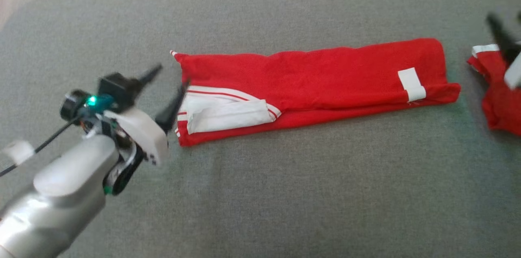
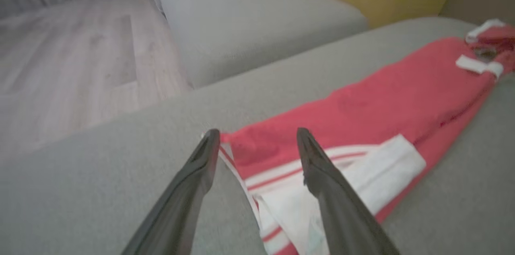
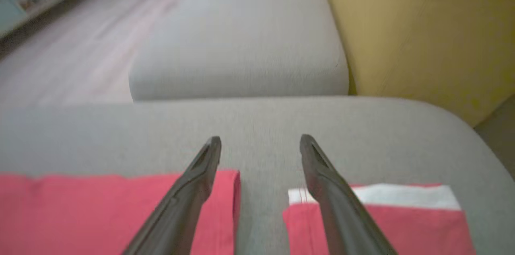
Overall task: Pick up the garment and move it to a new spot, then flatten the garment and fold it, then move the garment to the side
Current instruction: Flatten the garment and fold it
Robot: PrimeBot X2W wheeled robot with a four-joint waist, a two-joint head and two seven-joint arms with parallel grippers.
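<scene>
Fingers (image 2: 328, 190), left and right, wide, empty.

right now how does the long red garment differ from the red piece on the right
The long red garment lies as a folded strip; the red piece runs off the head view. The long red garment has the open left pincer at its striped end; the red piece has the open right pincer at its white band. Both are red with white trim, apart on the cushion.

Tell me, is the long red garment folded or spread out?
Folded: the red garment lies as a narrow strip, its layered edges showing, a white-striped flap doubled over its left end.
</scene>
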